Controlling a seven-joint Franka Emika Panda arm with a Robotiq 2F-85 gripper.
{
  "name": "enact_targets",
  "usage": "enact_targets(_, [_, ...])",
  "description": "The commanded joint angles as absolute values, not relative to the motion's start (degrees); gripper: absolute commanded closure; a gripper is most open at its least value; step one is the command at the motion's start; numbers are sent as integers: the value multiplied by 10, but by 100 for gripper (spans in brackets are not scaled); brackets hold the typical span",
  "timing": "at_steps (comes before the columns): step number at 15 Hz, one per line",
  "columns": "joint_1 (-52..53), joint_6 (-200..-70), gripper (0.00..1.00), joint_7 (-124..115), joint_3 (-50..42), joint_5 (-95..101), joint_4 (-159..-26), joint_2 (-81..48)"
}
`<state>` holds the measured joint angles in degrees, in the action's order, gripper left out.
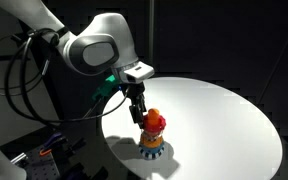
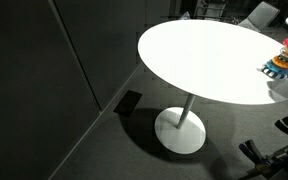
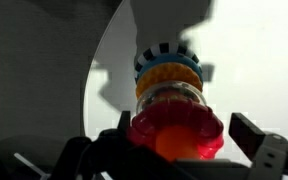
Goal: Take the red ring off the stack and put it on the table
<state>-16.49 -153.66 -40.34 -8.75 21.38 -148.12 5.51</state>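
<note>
One spread claw (image 3: 181,142) straddles the red ring (image 3: 176,126).

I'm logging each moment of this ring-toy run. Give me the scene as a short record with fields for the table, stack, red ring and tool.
table: round, plain white top
stack: upright on the table, near its edge
red ring: on the stack near its top, not yet lifted
tool: open, level with the stack's top; in the wrist view its fingers stand either side of the red ring; contact cannot be told
task state: red ring not yet on the table
</note>
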Motion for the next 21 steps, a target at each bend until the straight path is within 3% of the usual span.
enact_targets(1, [-170, -1570, 0, -428, -88, 240, -1493, 50])
enact_targets(15, [-176, -1637, 0, -458, -116, 295, -1490, 18])
enact_targets(16, [-177, -1635, 25, -464, -119, 302, -1489, 17])
enact_targets(21, [-174, -1622, 37, -467, -125, 303, -1484, 18])
